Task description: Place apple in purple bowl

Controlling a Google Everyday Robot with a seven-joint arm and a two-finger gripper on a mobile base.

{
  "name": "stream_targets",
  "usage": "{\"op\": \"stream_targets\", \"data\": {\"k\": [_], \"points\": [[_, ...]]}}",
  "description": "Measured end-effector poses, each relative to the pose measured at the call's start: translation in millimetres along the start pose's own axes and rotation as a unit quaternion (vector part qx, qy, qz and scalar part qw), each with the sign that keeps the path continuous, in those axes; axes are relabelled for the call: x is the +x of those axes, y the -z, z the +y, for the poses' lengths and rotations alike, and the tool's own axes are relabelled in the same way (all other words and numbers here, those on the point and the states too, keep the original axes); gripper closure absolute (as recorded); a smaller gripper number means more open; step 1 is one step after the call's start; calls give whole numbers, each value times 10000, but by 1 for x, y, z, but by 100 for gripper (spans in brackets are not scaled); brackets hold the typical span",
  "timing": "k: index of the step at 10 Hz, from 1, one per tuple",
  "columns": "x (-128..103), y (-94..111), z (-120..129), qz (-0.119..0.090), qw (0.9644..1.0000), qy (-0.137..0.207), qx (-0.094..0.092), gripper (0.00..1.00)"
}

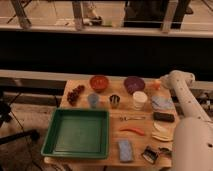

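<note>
The purple bowl (134,84) is round, dark and shallow and sits at the far edge of the wooden table (107,114), right of the orange-red bowl (99,81). The apple (156,85) is a small orange-yellow spot just right of the purple bowl, partly hidden by the arm's end. My gripper (160,83) is at the tip of the white arm, which rises along the table's right side and bends left. It sits right at the apple, a short way right of the bowl.
A green tray (79,132) fills the front left. Dark red grapes (76,94), a blue cup (93,100), a metal cup (114,101), a white cup (140,100), a red pepper (131,131), a blue sponge (125,150) and a black bar (164,117) stand around.
</note>
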Motion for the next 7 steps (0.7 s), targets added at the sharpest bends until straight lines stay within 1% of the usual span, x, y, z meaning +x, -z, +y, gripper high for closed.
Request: {"op": "stream_targets", "data": {"k": [4,7], "points": [[-2,32,-7,-253,9996,-88,108,100],[-15,47,-7,-535,9985,-45,114,100]]}}
